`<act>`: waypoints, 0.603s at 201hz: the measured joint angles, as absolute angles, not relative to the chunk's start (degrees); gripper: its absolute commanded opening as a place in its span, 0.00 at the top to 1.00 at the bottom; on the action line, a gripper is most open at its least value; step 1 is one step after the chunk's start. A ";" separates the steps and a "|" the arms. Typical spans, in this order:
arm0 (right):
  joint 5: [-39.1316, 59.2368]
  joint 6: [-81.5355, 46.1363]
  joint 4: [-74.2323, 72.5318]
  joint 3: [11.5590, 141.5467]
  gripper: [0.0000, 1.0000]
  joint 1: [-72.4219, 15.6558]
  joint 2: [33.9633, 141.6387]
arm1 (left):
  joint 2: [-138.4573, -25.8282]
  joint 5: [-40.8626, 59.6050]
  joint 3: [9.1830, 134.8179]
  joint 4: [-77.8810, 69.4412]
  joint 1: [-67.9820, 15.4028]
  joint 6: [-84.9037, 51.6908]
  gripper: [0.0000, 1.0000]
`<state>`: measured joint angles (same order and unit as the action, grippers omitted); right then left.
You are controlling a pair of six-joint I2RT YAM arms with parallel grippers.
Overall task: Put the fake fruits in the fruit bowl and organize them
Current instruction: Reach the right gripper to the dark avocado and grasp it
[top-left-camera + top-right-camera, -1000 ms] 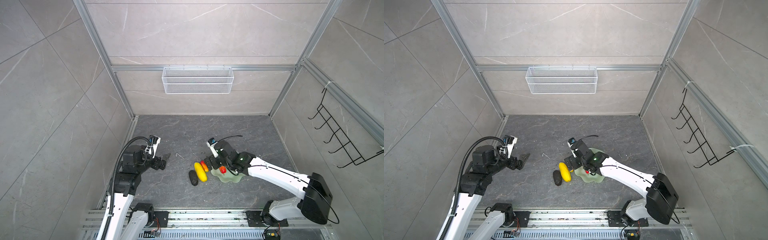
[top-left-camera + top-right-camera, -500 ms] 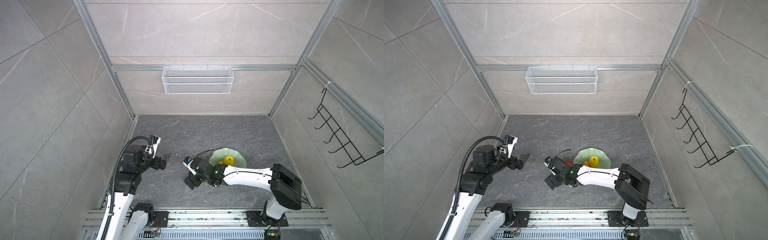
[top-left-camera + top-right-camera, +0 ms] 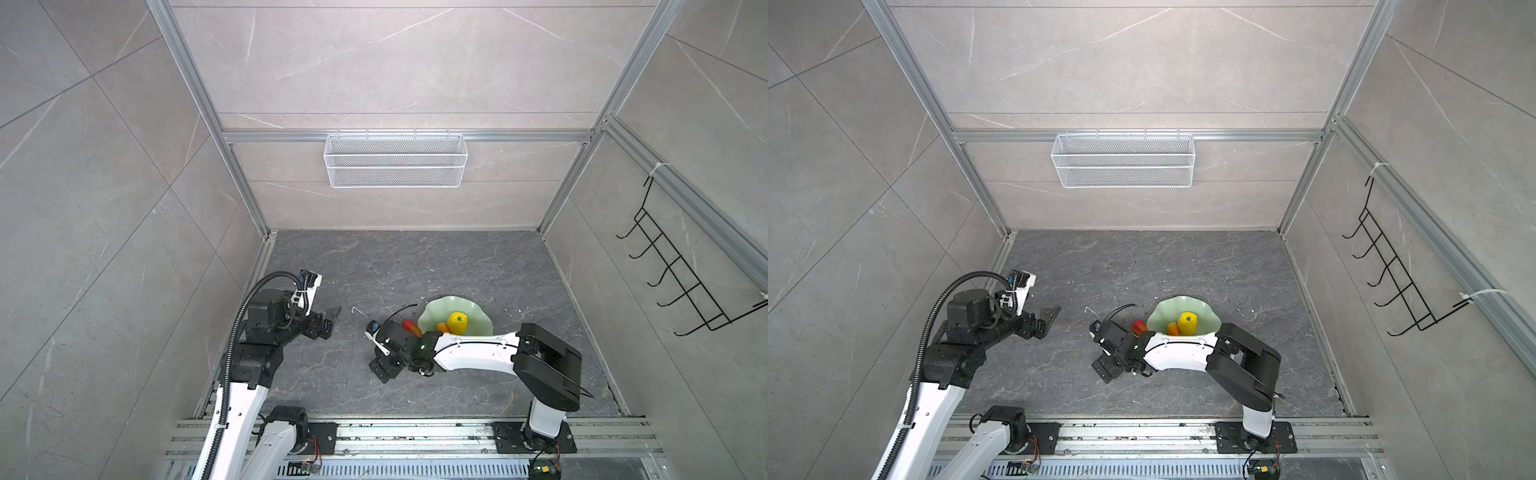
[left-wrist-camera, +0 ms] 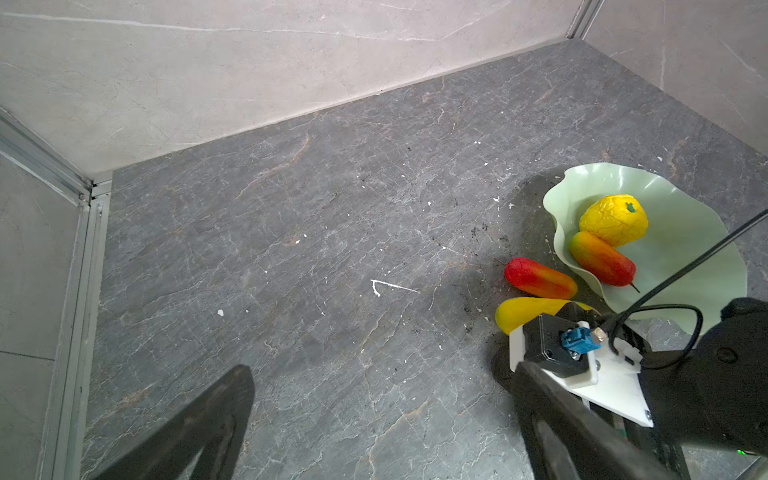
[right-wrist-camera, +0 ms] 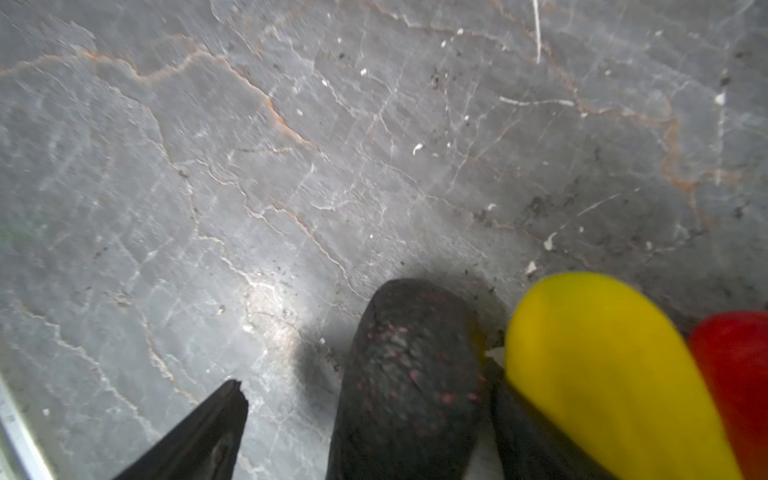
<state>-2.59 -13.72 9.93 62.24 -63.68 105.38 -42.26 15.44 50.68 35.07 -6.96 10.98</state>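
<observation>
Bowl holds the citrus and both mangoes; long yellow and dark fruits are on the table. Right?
No: the fruit bowl holds the citrus and one mango; the other mango lies on the table beside it, per the left wrist view.

Left end effector [image 4: 384, 372] and right end effector [image 5: 365, 380] hold jaws apart.

Behind the fruit bowl [image 3: 478, 309], toward the back wall, the dark floor [image 3: 395, 266] lies bare, and likewise on the bowl's side away from the left gripper [image 3: 331, 321]. The right arm [image 3: 469, 353] lies across the bowl's front rim and blocks that approach. On the bowl's side facing the left gripper, a red-orange fruit [image 4: 540, 278] and a long yellow fruit [image 4: 519, 313] crowd just beside the rim. Next to them is the right gripper [image 5: 365, 386], jaws spread astride a dark fruit [image 5: 411, 353]. Past these the floor runs open to the left gripper.
</observation>
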 measured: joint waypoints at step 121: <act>-1.48 -7.84 12.10 63.99 0.66 -63.24 101.14 | -42.15 15.16 50.68 35.07 -6.74 10.98 0.00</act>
